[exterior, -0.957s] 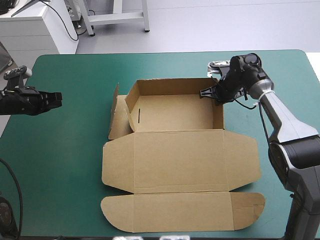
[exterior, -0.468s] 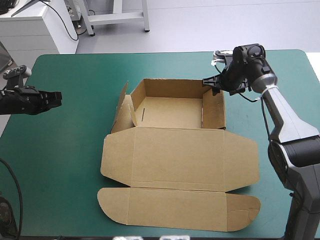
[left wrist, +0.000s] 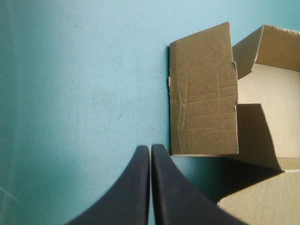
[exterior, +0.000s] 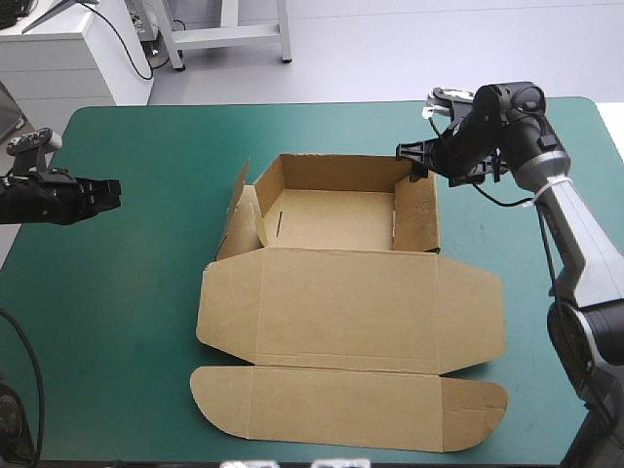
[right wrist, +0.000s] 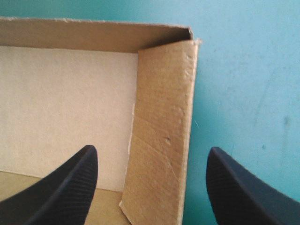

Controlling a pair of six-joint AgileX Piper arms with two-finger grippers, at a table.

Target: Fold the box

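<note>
Right pincer [exterior: 411, 161] has drawn back from the box [exterior: 351, 312], whose left flap [exterior: 239, 219] now stands steeper

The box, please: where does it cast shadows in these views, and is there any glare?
High view: no glare on the box, its right wall dimmer inside. Left wrist view: dark shadow on the teal-green cover beneath its raised flap. Right wrist view: the long wall's inner face is shaded.
</note>
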